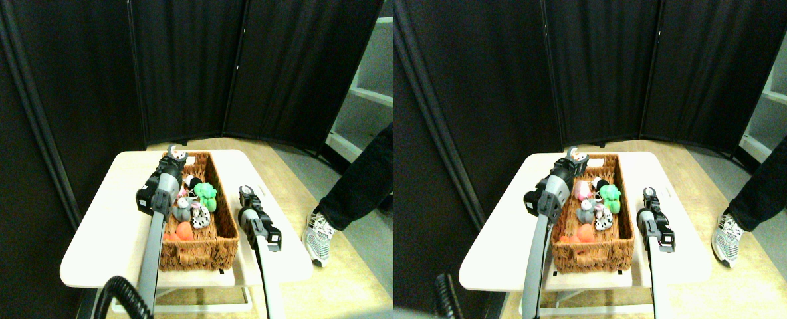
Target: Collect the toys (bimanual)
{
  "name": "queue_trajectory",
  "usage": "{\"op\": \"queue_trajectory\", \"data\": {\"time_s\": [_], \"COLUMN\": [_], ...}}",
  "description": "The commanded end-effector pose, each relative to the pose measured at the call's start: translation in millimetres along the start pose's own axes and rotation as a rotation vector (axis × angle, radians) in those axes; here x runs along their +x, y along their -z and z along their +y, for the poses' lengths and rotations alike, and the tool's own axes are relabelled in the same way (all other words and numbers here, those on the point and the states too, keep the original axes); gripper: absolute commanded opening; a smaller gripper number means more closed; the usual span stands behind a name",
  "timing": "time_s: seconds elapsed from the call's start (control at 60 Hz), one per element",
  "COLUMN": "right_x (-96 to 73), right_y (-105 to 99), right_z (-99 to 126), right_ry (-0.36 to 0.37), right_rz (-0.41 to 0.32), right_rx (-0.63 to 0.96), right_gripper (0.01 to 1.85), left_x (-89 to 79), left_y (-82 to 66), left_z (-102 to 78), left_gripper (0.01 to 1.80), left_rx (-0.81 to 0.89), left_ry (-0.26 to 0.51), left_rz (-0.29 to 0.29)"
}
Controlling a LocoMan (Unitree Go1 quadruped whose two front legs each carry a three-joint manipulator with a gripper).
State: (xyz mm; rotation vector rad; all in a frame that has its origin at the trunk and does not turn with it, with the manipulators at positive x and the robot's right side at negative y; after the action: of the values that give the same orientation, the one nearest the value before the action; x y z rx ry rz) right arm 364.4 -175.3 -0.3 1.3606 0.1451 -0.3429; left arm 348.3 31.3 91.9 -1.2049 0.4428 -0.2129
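The left gripper (175, 154) hovers over the far end of the basket (224, 240), its jaws empty. The right gripper (245, 193) rests above the table (101, 226), just right of the basket; whether its jaws are parted or closed cannot be told. Inside the basket lie a green toy (205, 195), a spotted toy (200, 216), a grey toy (182, 211) and an orange toy (184, 230). A person's leg (360, 183) stands at right.
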Motion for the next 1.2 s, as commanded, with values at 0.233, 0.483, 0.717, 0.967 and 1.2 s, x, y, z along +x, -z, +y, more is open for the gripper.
{"op": "queue_trajectory", "data": {"time_s": [0.233,0.483,0.717,0.967,1.2], "right_x": [-3.7,-6.4,-7.5,-6.2,-7.0], "right_y": [-1,-1,-5,-9,-9], "right_z": [9,9,11,8,7], "right_ry": [-0.041,-0.047,-0.059,-0.065,-0.054], "right_rz": [-0.011,-0.01,-0.004,-0.001,0.01], "right_rx": [0.008,-0.001,-0.008,0.006,0.008], "right_gripper": [0.01,0.01,0.01,0.01,0.01], "left_x": [-7.4,-13.2,-22.7,-40.5,-55.3], "left_y": [-0.8,-4.3,-25.3,-70.6,-93.9], "left_z": [-4.2,-1.9,0.5,28.7,68.1], "left_gripper": [0.72,1.09,0.34,0.01,0.01], "left_rx": [0.019,0.049,0.111,0.153,0.188], "left_ry": [0.008,0.015,0.064,0.078,0.034], "left_rz": [-0.001,0.004,-0.072,-0.117,-0.216]}}
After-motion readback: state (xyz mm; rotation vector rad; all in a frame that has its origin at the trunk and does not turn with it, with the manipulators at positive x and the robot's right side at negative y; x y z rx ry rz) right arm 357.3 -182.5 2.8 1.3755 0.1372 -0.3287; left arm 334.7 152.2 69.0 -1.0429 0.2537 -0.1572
